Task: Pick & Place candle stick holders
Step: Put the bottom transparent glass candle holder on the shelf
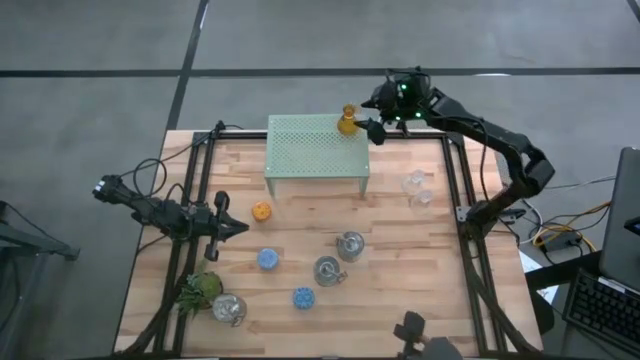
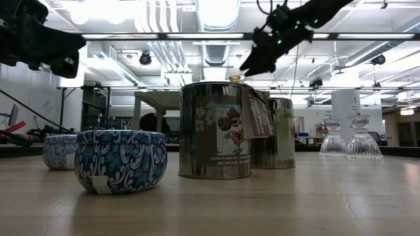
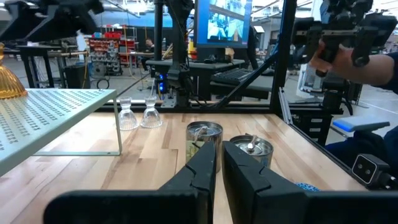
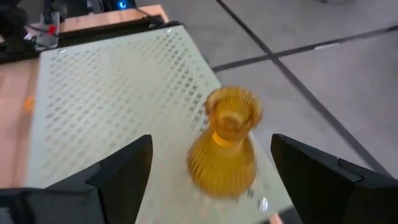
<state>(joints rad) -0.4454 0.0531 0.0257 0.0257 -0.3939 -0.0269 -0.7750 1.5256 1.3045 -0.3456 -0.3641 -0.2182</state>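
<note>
An amber ribbed glass holder (image 4: pixel 225 146) stands upright on its base near the far right corner of the pale-green mesh stand (image 1: pixel 317 148). My right gripper (image 4: pixel 211 142) hovers just beyond that corner (image 1: pixel 375 128), open, a finger on either side of the holder and clear of it. Down on the table stand an orange holder (image 1: pixel 261 211), two blue ones (image 1: pixel 267 259) (image 1: pixel 303 297), three silvery tins (image 1: pixel 350 245) (image 1: pixel 327 270) (image 1: pixel 229 308) and two clear glass ones (image 1: pixel 415 182) (image 1: pixel 423 197). My left gripper (image 1: pixel 235 227) waits at the table's left, shut and empty.
A green leafy plant (image 1: pixel 200 290) lies at the near left corner beside a tin. Black frame rails (image 1: pixel 462 200) run along the table's sides. Bare wood lies between the stand and the tins.
</note>
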